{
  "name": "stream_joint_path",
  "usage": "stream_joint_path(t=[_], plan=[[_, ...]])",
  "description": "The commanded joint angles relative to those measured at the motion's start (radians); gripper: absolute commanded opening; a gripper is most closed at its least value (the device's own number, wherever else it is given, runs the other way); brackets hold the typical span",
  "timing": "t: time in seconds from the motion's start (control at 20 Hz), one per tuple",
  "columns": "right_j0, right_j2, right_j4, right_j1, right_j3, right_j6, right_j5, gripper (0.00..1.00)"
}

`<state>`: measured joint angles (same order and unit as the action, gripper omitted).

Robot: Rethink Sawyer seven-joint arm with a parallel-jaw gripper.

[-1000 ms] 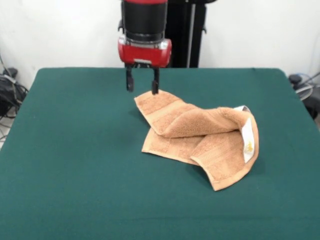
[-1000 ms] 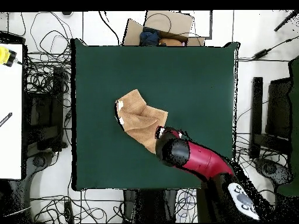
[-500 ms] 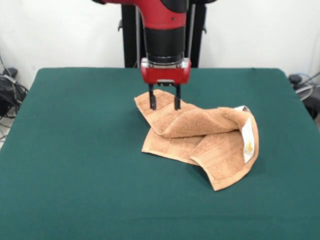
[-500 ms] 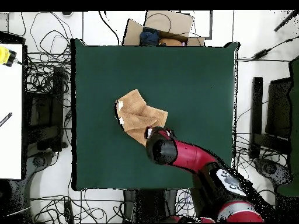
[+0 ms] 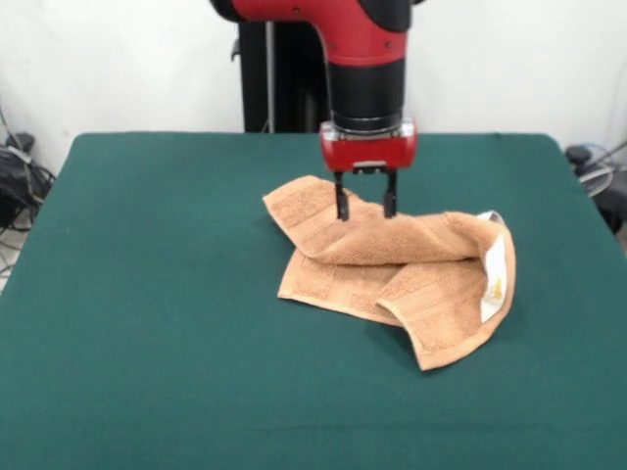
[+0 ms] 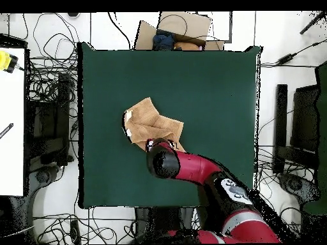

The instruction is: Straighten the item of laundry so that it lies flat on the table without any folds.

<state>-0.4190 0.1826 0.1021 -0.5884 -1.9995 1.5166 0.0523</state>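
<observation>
Directly beneath the parted, empty fingers point(image 5: 364, 208) lies the towel's point(image 5: 392, 269) folded-over ridge, its long axis running sideways across the green table point(image 5: 147, 294).

I see the table point(image 5: 147, 313), a wide rectangular top covered in dark green felt-like cloth. One thing lies directly on it: the towel point(image 5: 392, 264), an orange-tan terry piece, resting a little off the table's middle. From overhead, the towel point(image 6: 153, 124) takes up only a small patch, with bare green cloth all round it, well apart from every table point(image 6: 211, 83) edge. The towel is not flat: it is folded over itself in a rumpled heap, with woven bands showing and a white tag point(image 5: 495, 277) on one edge.
</observation>
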Motion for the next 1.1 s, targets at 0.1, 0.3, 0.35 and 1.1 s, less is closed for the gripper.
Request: stream_joint_path(t=[0.1,0.3,0.35,1.1], plan=[[0.034,0.072,0.004,0.014,0.031,0.132,0.046,1.00],[0.042,0.066,0.008,0.052,0.063,0.125,0.031,1.00],[0.037,0.068,0.011,0.065,0.068,0.122,0.023,1.00],[0.076,0.061,0.014,0.159,0.137,0.148,-0.063,1.00]])
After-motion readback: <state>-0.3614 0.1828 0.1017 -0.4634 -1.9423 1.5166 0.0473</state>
